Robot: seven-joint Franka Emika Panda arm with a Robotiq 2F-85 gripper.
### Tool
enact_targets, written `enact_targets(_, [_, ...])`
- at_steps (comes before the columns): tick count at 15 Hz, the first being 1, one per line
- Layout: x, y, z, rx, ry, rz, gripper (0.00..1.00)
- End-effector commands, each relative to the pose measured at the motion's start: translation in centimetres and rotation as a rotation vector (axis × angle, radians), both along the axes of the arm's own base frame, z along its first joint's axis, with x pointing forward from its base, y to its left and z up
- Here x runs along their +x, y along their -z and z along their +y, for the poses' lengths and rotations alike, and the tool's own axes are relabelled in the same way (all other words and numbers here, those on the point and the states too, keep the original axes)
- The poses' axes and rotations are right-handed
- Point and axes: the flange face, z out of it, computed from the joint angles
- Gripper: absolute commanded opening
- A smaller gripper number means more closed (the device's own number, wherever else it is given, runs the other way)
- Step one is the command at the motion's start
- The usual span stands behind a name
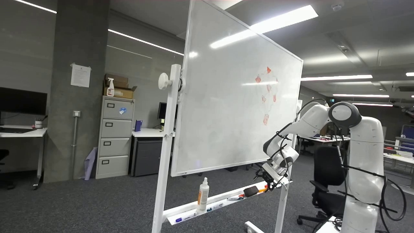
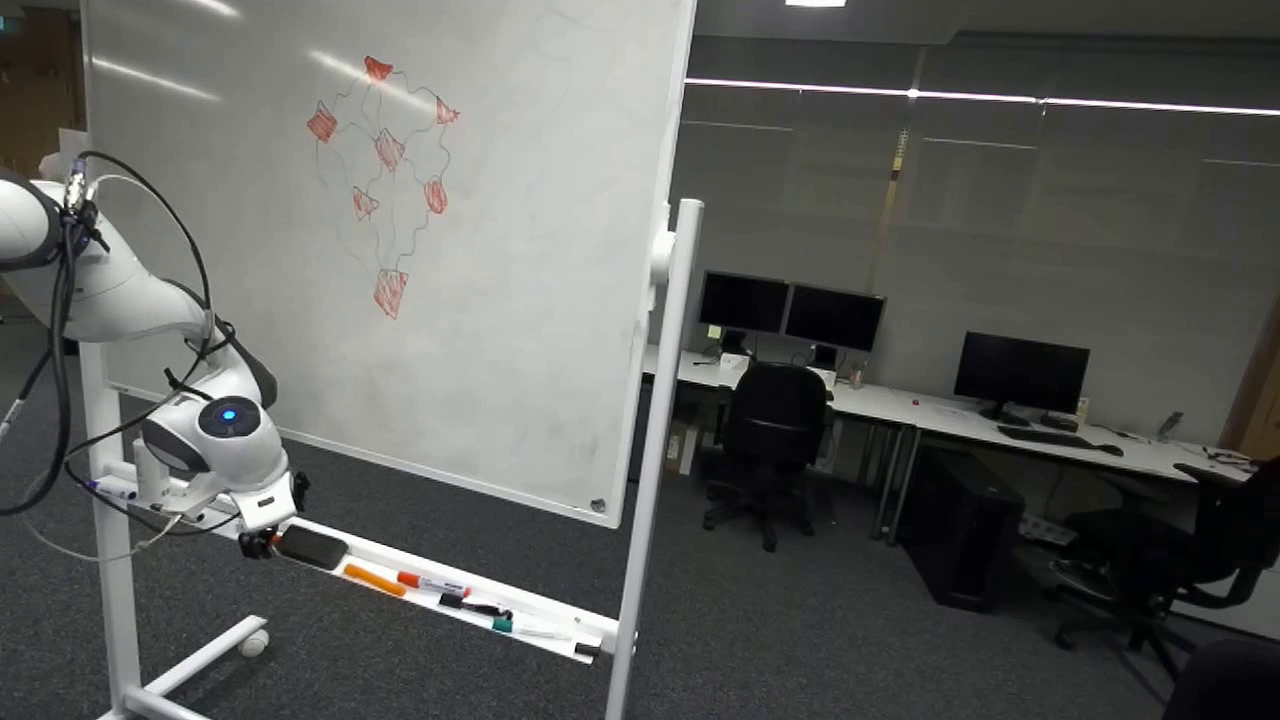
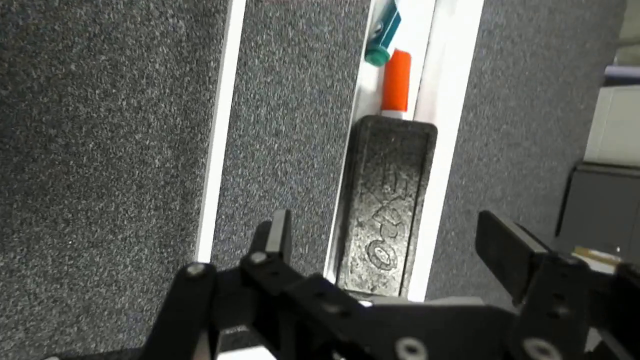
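Note:
My gripper (image 3: 384, 225) is open and empty, its two black fingers wide apart. In both exterior views it hangs low (image 1: 263, 181) at the whiteboard's tray (image 1: 223, 198), close to a dark eraser (image 2: 312, 547). In the wrist view the eraser (image 3: 387, 200) with raised lettering lies lengthwise on the tray, in line with the gap between the fingers. Neither finger appears to touch it. An orange-red cap (image 3: 396, 80) sticks out past its far end, beside a teal-capped marker (image 3: 382, 37). An orange marker (image 2: 375, 580) and a red-capped marker (image 2: 430, 583) lie on its other side.
The whiteboard (image 1: 220, 116) with red drawings stands above the tray. Its white post (image 2: 660, 440) rises at the tray's end. A spray bottle (image 1: 203, 195) stands on the tray with several markers. A white lower bar (image 3: 220, 130) and an office chair (image 1: 326, 181) are nearby.

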Motion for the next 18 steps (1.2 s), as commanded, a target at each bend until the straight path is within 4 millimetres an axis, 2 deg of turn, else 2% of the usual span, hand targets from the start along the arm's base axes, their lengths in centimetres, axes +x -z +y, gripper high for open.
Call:
enact_targets(1, [1.3,0.0,1.0,-0.085,0.132,-0.012,1.0])
enact_targets(5, [2.3,0.8,2.1,-0.109,0.191,0.002,1.0])
enact_targets(11, [2.4,4.0,2.3,-0.111,0.214,0.067,1.0])
enact_targets(18, [3.5,4.3,2.6,-0.105,0.207,0.057,1.0])
